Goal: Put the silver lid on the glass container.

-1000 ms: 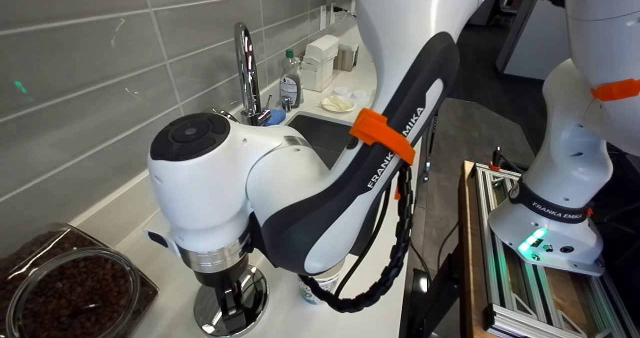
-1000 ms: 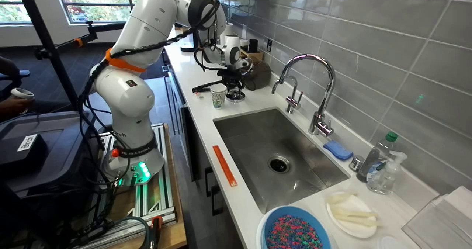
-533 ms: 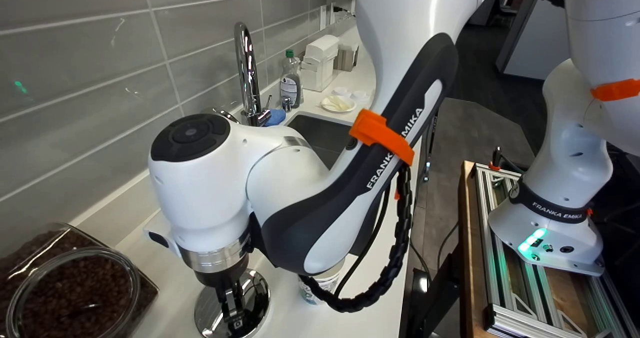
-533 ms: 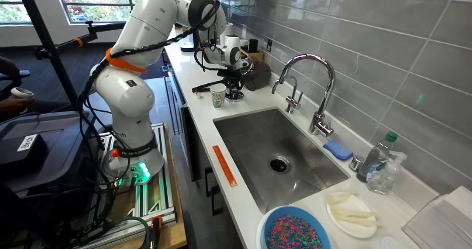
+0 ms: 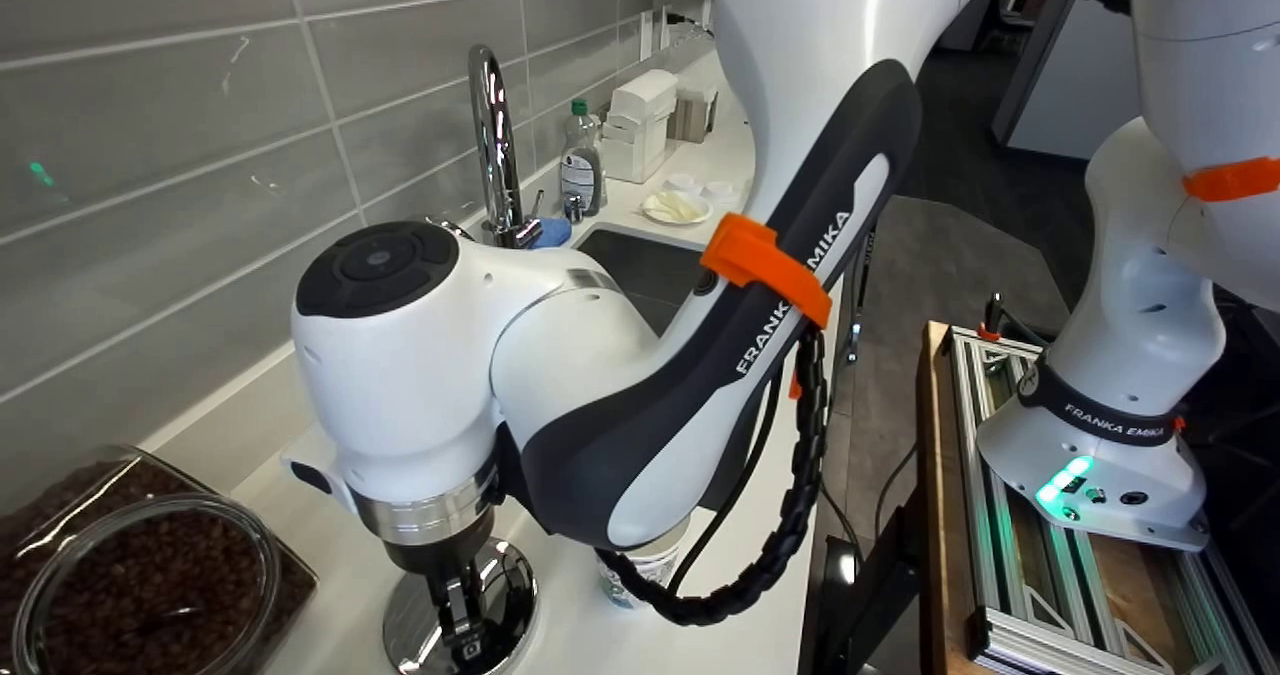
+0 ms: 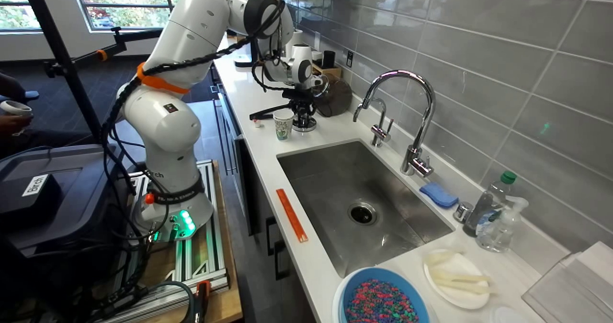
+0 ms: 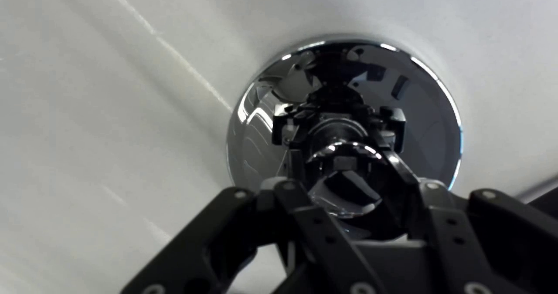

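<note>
Glass container (image 5: 271,567), beans (image 5: 165,580) inside; silver lid (image 7: 340,89) apart

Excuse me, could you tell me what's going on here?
A robot arm has its fingers on either side of the knob of the silver lid; whether they grip it, I can't tell. The lid isn't on the glass container, which stands open on the counter, holding brown beans.

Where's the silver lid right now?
The silver lid is low, left of centre in an exterior view, between the glass container and paper cup, directly beneath the gripper.
</note>
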`<state>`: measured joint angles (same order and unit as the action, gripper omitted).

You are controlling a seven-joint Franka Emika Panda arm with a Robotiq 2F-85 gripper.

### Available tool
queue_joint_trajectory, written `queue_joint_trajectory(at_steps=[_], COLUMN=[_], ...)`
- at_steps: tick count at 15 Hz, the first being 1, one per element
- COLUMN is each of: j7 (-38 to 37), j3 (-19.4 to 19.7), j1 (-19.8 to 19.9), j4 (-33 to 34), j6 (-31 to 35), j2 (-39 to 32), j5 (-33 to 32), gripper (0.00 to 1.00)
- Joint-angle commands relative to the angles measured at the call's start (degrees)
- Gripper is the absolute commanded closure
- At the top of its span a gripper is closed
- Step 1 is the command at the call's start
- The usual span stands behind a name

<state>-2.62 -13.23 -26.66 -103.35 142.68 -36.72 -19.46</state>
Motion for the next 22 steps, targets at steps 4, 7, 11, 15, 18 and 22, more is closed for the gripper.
queue_joint_trajectory(at_steps=[4,7,11,15,18,22], j7=[-0.94,-1.69,-3.02,-7.23,-11.18,-16.65], j3=[0.1,-0.25,-0.46,0.6,1.65,3.51], j1=[-1.99,-2.89,-4.64,-7.23,-8.96,-10.94], j4=[-1.59,-2.79,-3.88,-4.21,-3.79,-2.38], j6=[-1.26,-1.34,-1.25,-0.34,0.52,1.16], j2=[5.16,8.13,11.71,14.19,14.71,14.08], j5=[0.67,0.39,-0.81,-3.75,-6.75,-11.11], gripper=[0.79,0.79,0.79,0.79,0.79,0.79])
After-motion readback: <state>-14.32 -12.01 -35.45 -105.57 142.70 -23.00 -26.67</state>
